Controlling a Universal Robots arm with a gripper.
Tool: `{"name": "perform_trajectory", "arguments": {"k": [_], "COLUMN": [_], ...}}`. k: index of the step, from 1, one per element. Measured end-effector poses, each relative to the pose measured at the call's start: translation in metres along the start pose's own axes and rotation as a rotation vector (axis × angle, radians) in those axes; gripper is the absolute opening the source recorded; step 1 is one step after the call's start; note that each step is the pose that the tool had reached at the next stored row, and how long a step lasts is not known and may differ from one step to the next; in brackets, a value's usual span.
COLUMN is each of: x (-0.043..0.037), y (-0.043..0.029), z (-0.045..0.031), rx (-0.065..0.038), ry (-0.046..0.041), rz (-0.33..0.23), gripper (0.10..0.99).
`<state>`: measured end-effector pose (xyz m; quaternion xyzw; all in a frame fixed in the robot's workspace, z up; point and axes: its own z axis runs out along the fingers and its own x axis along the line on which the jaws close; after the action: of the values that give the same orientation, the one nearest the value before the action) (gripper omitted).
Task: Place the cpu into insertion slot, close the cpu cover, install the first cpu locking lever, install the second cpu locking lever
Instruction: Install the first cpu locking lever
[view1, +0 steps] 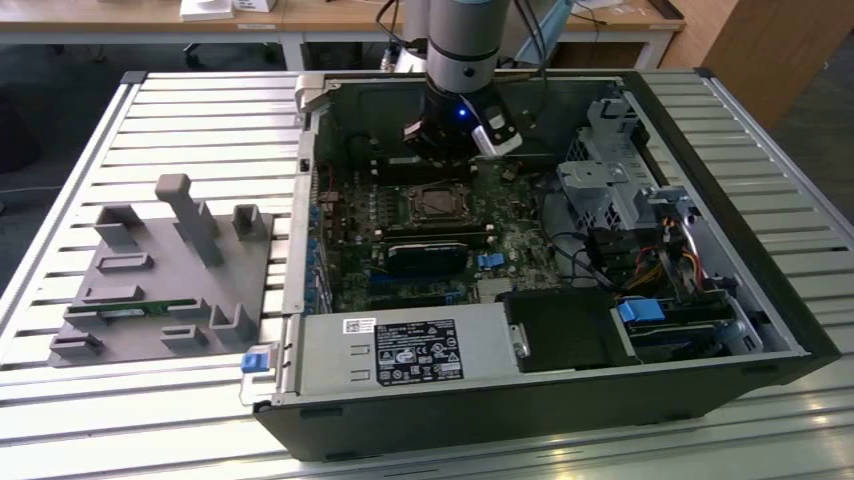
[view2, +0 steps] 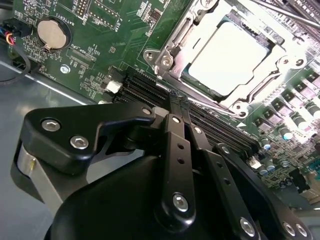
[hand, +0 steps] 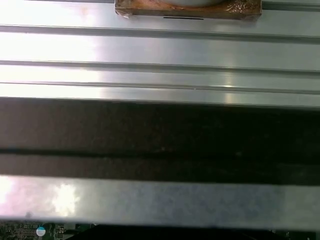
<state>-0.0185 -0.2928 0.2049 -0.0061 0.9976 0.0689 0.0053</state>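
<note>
So far I see the cpu (view2: 231, 59) already sitting in the insertion slot (view1: 437, 203) with the cpu cover (view2: 175, 45) lying down around it, and my gripper (view2: 176, 101) hangs just beside it, fingers pinched together on nothing, close to the long black slots (view2: 150, 90).

Labels and board print, none readable.
Black label (view1: 418, 352) with white marks on the power supply (view1: 334, 365), small white sticker (view1: 360, 324) just beside it; fine white lettering on the green motherboard (view2: 100, 45) near the coin cell (view2: 50, 33) in the second wrist view, perhaps component marks, too small to make out.
</note>
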Motion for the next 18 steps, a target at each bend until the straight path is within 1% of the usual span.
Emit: {"name": "perform_trajectory", "arguments": {"k": [13,18], "x": [-0.0011,-0.0011], "y": [-0.0008,-0.001], "z": [0.0058,0.0069], "rx": [0.0,0.0], "ry": [0.0004,0.0003], "rz": [0.0,0.0], "gripper": [0.118,0.118]}}
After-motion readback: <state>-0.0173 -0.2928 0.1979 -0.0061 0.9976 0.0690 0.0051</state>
